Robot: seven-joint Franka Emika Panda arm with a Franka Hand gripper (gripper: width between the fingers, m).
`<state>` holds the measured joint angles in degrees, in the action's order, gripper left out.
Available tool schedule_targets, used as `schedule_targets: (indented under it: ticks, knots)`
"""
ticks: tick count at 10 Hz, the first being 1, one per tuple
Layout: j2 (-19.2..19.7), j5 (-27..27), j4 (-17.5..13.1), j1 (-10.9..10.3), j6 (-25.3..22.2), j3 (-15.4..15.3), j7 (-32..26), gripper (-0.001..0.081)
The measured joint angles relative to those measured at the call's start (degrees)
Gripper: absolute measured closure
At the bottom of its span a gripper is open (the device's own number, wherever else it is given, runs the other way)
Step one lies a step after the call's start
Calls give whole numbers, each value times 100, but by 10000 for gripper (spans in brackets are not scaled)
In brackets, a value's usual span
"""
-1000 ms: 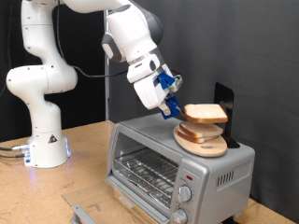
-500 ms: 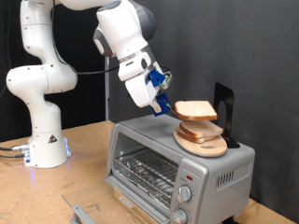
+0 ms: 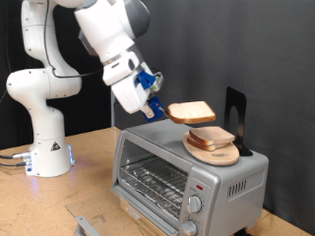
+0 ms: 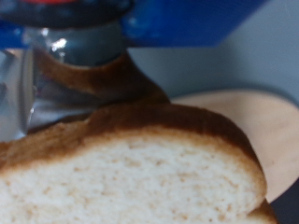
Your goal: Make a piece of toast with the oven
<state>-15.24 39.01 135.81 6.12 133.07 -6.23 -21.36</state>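
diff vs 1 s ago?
The gripper, shut on the piece of toast, carried it up and toward the exterior view's left, off the stack. Unchanged: remaining slices on the wooden board atop the oven, door open.

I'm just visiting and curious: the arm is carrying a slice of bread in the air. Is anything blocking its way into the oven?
Nothing visible blocks it. The hand holds the piece of toast in the air above the oven, whose door hangs open, showing the bare wire rack. The other slices sit on the wooden board on the oven's roof, away from the opening.
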Motion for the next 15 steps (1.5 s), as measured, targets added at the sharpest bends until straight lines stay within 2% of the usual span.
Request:
schedule_targets:
  ticks: [3,6,8,10,13,15]
  knots:
    - [-97,-336,-19,289,-752,479,-672,540]
    - [-181,-398,9,518,-1104,897,-1280,540]
    - [-192,-399,7,595,-1226,1059,-1421,540]
    - [-167,-394,16,592,-1226,1052,-1488,540]
    - [-98,-408,105,607,-1231,1180,-2383,540]
    - [39,-408,162,628,-994,1261,-2793,540]
